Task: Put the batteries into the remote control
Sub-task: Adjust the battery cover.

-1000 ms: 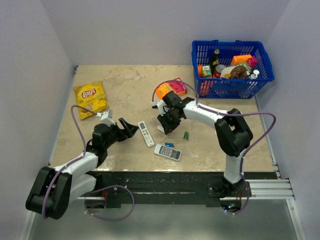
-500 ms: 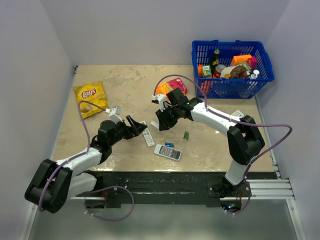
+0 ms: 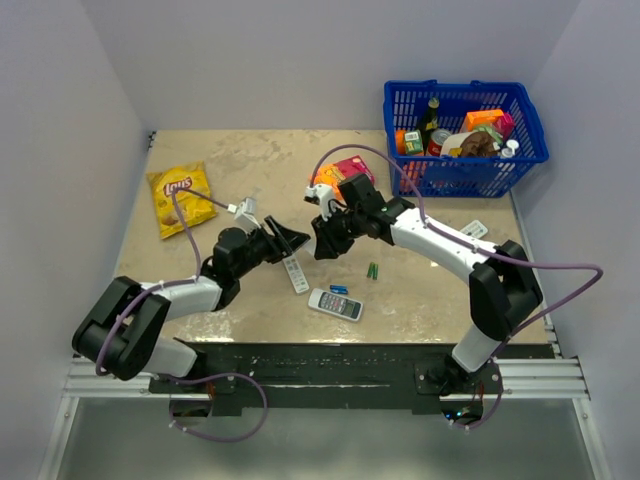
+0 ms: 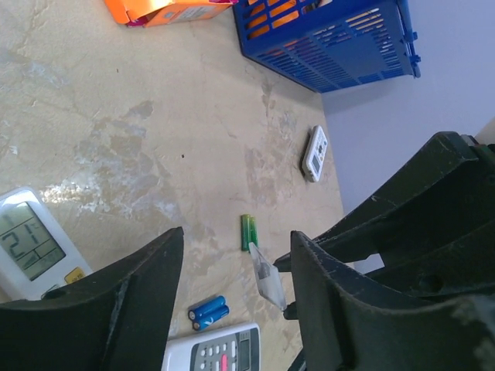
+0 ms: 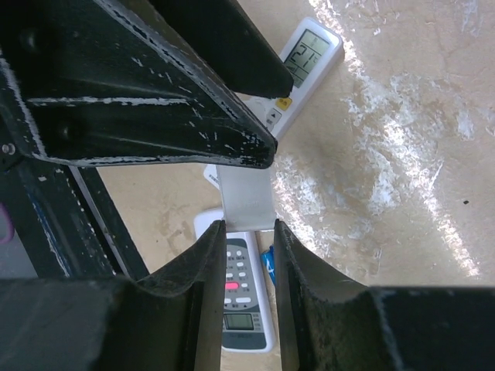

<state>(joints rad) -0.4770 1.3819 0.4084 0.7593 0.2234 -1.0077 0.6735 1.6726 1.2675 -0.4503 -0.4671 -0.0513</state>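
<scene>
My right gripper is shut on one end of a slim flat white strip, and holds it above the table. The strip points at my left gripper. It shows in the left wrist view between the left fingers, touching neither. The left gripper is open, jaws wide on either side of the strip. In the right wrist view a left finger covers the strip's far end. The blue and green batteries lie on the table.
On the table lie a white remote with a display, a wider button remote, a blue battery pair, a green pair and a small white device. A blue basket, orange box and chips bag stand further back.
My left gripper has reached up and to the right, and its open jaws now flank the white strip. My right gripper has risen and shifted a little, still holding it.
</scene>
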